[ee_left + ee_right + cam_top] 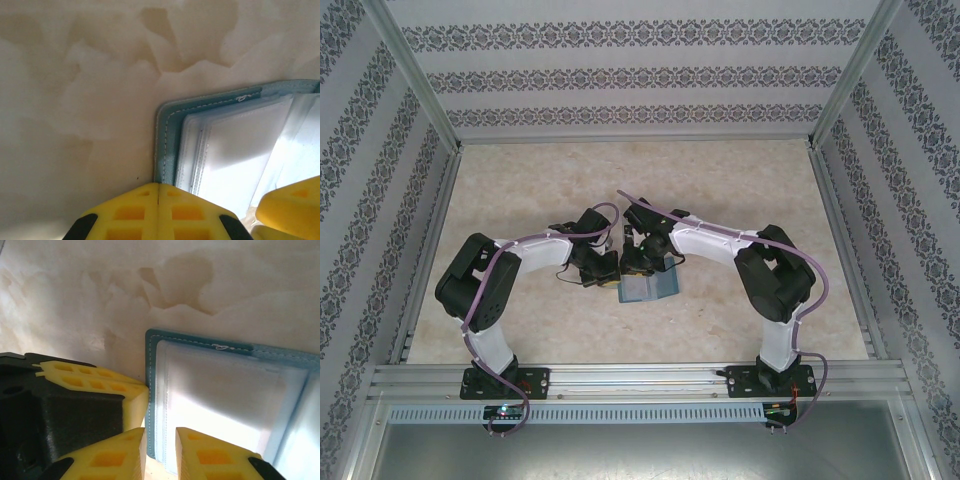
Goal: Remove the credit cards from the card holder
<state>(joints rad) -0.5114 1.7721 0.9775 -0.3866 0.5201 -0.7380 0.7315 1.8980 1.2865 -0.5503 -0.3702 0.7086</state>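
Note:
The card holder lies open on the table between the two arms, a teal wallet with pale clear pockets. The credit cards are hidden; glare on the pockets keeps me from making any out. My left gripper is shut with the holder's teal edge between its yellow fingers, near a corner. My right gripper hovers over the same edge with a narrow gap between its fingers. The left gripper's fingers sit right beside it.
The table is mottled beige, ringed by metal rails and patterned walls. Both grippers crowd the holder's left side, with the right gripper's finger close to my left fingers. Open tabletop stretches behind and to both sides.

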